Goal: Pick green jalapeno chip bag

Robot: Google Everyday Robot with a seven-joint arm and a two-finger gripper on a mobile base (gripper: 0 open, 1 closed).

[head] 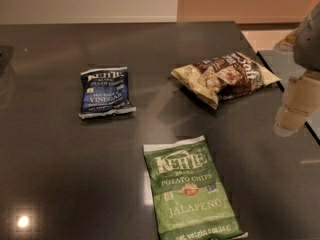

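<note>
The green jalapeno chip bag (pixel 191 190) lies flat on the dark table (pixel 50 159), at the front centre, label up. My gripper (pixel 296 109) hangs at the right edge of the view, above the table's right side. It is to the right of the green bag and farther back, well apart from it. It holds nothing that I can see.
A blue salt and vinegar chip bag (pixel 105 92) lies at the middle left. A brown and cream chip bag (pixel 226 77) lies at the back right, close to the gripper. The table's right edge (pixel 280 79) runs just beside the gripper.
</note>
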